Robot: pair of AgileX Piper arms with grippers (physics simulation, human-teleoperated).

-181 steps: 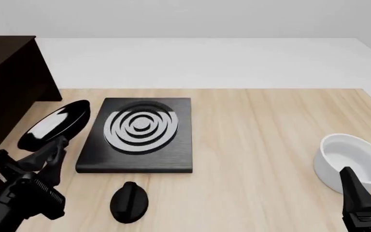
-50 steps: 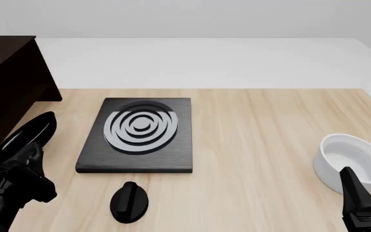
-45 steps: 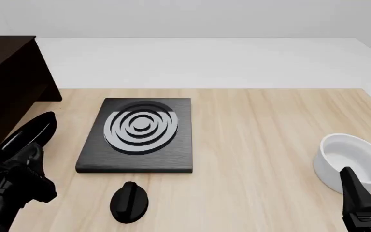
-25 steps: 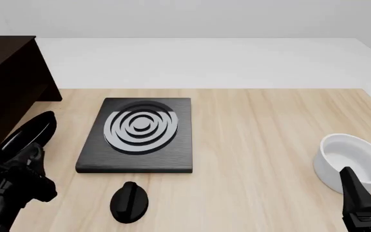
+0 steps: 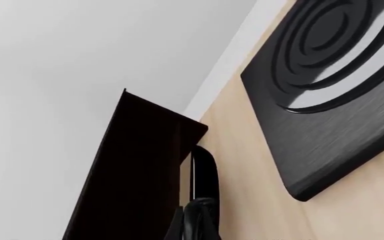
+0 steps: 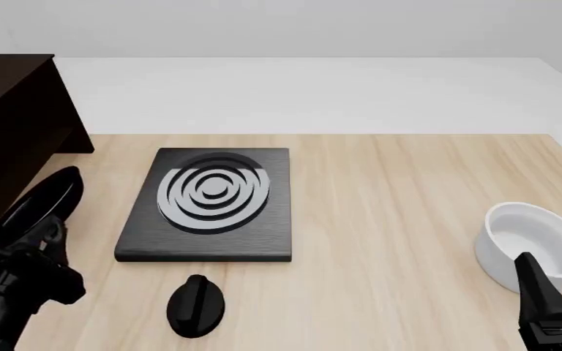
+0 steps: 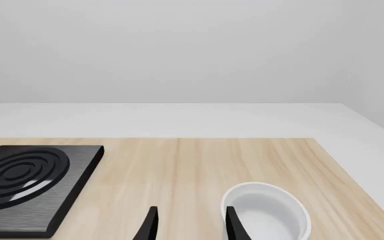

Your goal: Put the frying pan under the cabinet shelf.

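Far left: dark cabinet (image 6: pixel 12 139), open side facing the table. Frying pan (image 6: pixel 42 205) tilted on edge partly inside the cabinet, directly ahead of the left gripper (image 6: pixel 29 245), whose jaws clamp the pan's handle. Between pan and stove plate (image 6: pixel 210 203): narrow strip of bare wood. Knob (image 6: pixel 196 306) lies near front edge, just below the plate. Centre to right: wide open tabletop. Far right: white bowl (image 6: pixel 533 243) near table edge; right gripper (image 7: pixel 188 225) parked beside it, fingers apart, empty.
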